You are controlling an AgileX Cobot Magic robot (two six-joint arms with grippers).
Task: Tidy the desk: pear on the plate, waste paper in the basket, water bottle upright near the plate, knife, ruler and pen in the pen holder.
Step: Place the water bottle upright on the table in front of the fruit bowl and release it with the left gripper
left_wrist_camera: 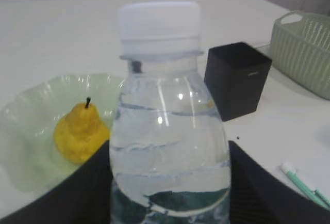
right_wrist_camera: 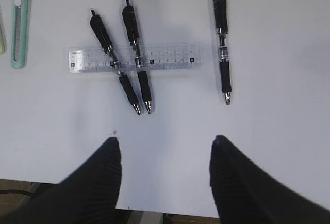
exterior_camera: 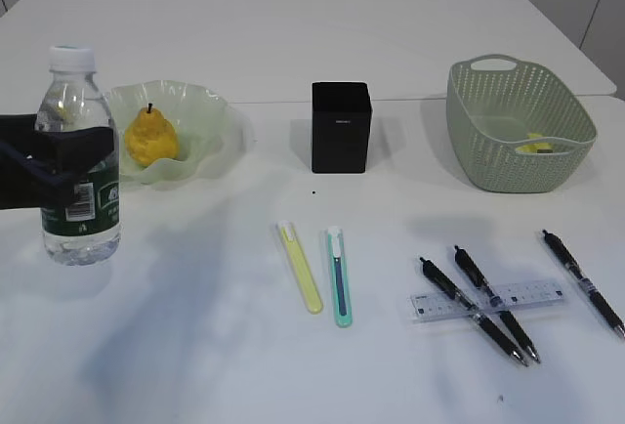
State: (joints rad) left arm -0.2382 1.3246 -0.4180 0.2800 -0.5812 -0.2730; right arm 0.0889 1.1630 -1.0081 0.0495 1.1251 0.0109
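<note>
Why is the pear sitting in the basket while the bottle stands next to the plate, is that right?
Not quite. The pear sits on the ruffled green plate, not in the basket. The exterior view shows it, and the left wrist view too. The bottle isn't standing next to the plate yet either; it is held upright in the air, between the left fingers.

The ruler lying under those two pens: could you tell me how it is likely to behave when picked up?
The ruler looks thin and flat on the desk, so probably hard to get fingers under. Two pens lie across it and would likely roll off. Its clear plastic looks light, perhaps slightly bendy.
</note>
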